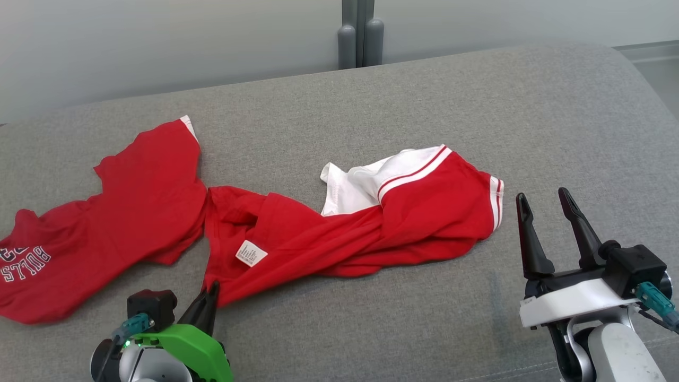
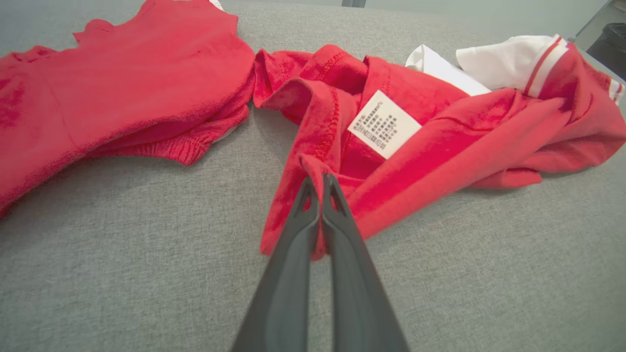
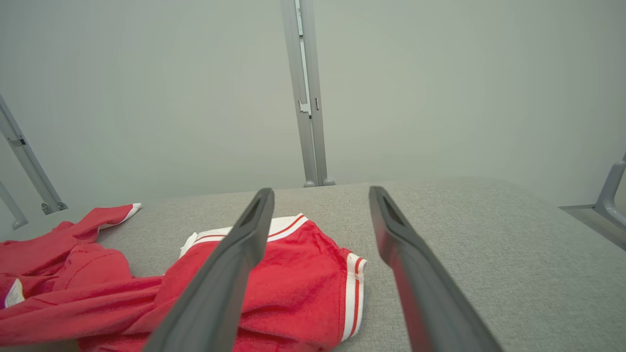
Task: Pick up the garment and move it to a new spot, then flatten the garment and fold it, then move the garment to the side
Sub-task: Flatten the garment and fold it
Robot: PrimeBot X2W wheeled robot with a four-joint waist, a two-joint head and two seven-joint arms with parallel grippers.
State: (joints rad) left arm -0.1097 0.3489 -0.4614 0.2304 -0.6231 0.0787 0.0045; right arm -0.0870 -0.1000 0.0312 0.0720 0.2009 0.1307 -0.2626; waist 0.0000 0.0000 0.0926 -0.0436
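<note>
Two red garments sprawl over the left and middle of the grey padded surface (image 1: 424, 106) in the head view. A printed one lies touching a twisted one with white striped trim. Towards the near edge, the left gripper (image 1: 211, 297) is pinched tight on a low corner of the cloth. The right gripper (image 1: 543, 199) stands spread and empty, just beside the striped sleeve (image 1: 493, 204) but apart from it. Lifting by that single corner would likely pull the twist tighter instead of spreading it.

In the left wrist view, the left gripper (image 2: 319, 181) bites only a thin fold of hem below the care label (image 2: 385, 124). So small a hold could slip under the weight of the garment (image 2: 146, 88), or it could gather several layers at once.

In the right wrist view, the right gripper (image 3: 320, 193) hovers with its fingers wide, up and to one side of the sleeve end of the striped garment (image 3: 293, 278). Closing from here might catch both layers, or miss the cloth and nip the surface.
</note>
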